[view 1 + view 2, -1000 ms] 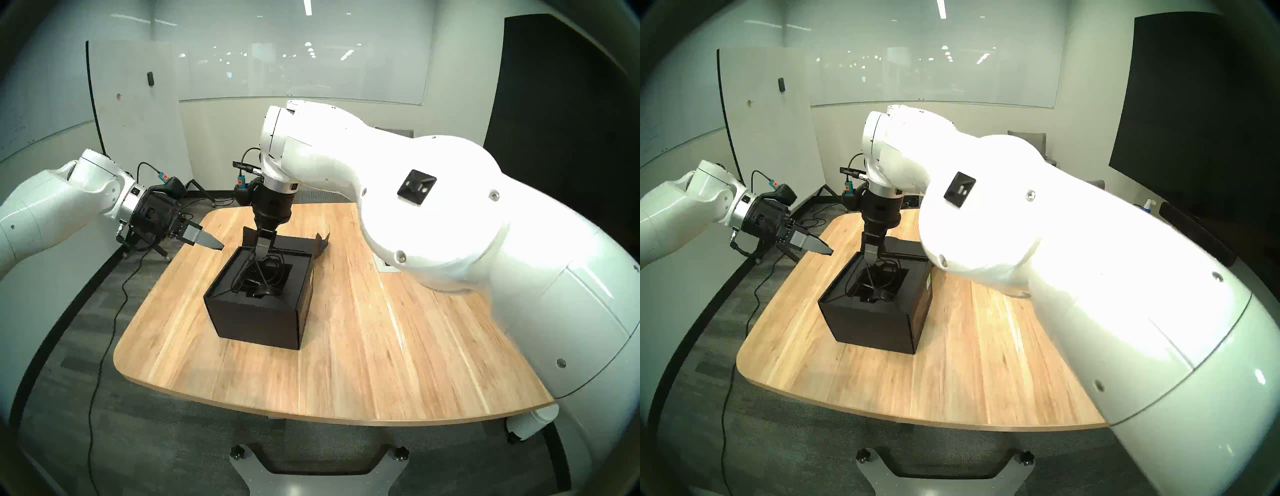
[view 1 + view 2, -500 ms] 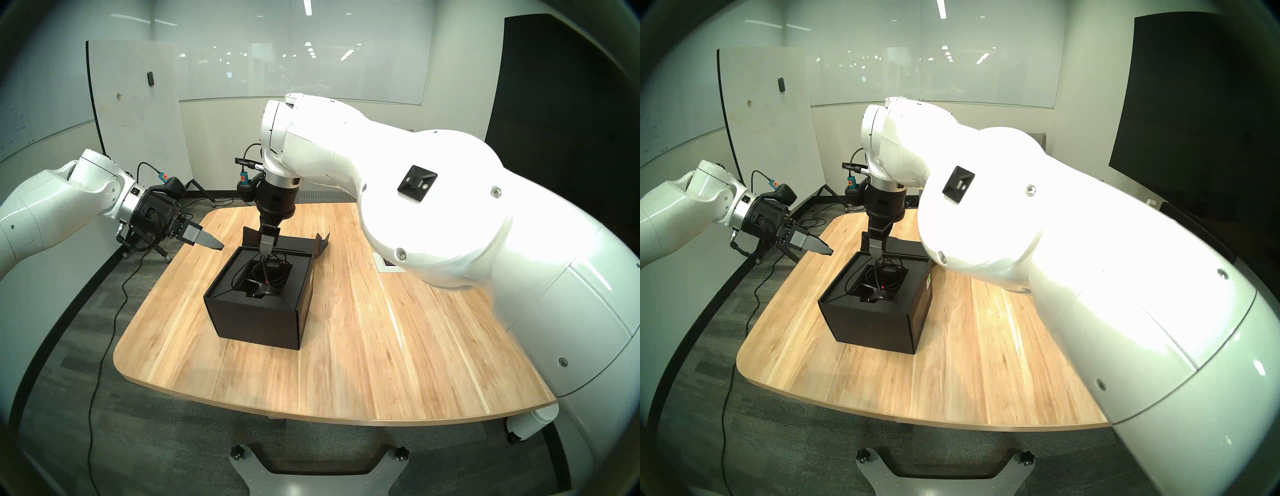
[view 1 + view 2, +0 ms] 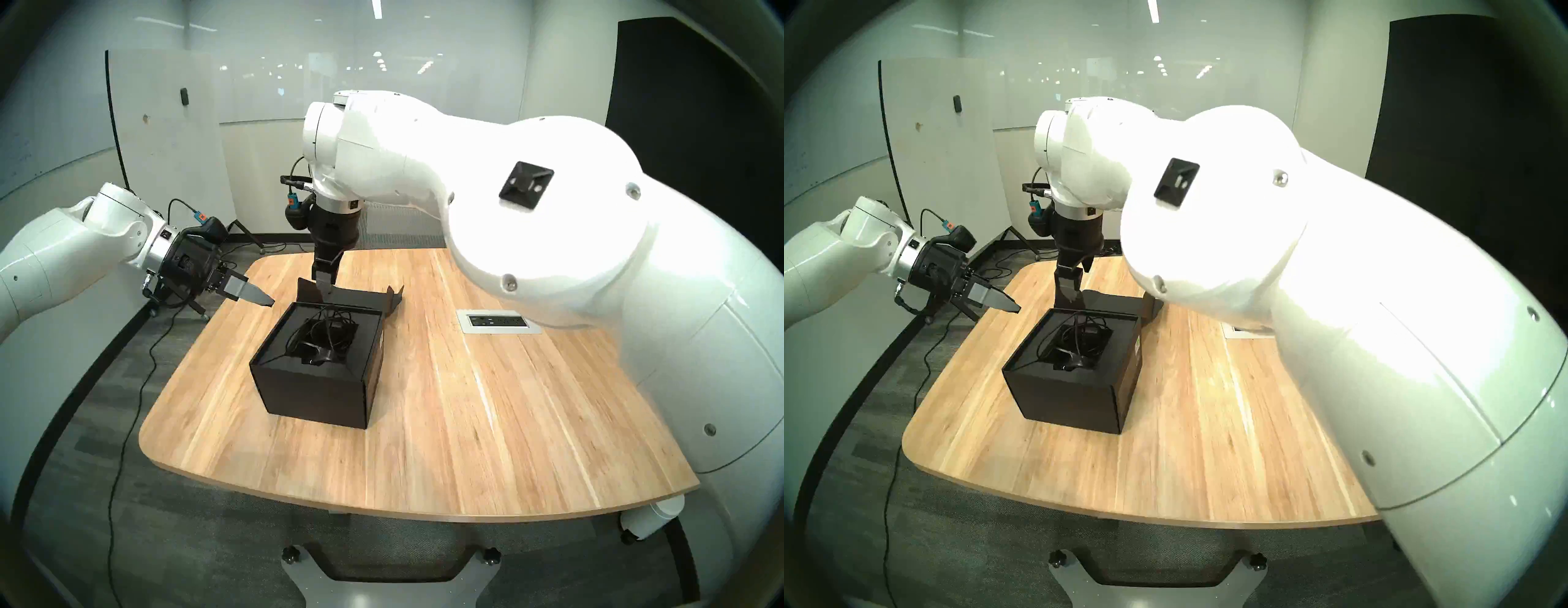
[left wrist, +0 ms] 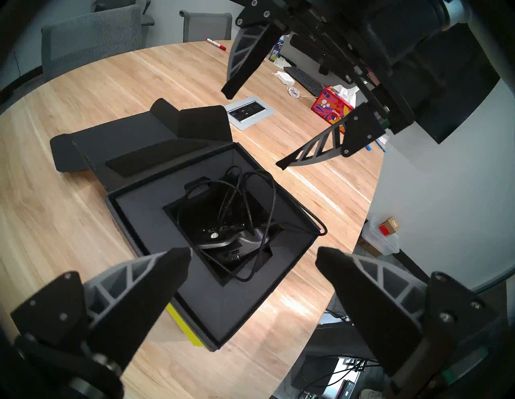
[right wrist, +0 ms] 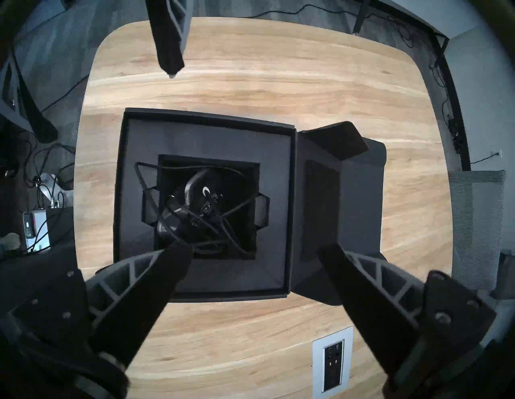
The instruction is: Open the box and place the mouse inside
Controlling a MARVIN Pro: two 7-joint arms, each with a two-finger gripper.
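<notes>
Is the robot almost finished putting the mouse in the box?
Nearly. The box is open, and the mouse lies in its foam hollow. The right gripper is open above it, holding nothing. One loop of cable hangs over the rim, maybe needing tucking.

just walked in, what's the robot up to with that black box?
It is packing a wired mouse into the black box on the wooden table. The lid is folded back, and the mouse sits in the foam cutout with its cable coiled over it, one loop poking past the box rim. The right gripper is open and empty above the box. The left gripper hovers open off to the side, holding nothing.
</notes>
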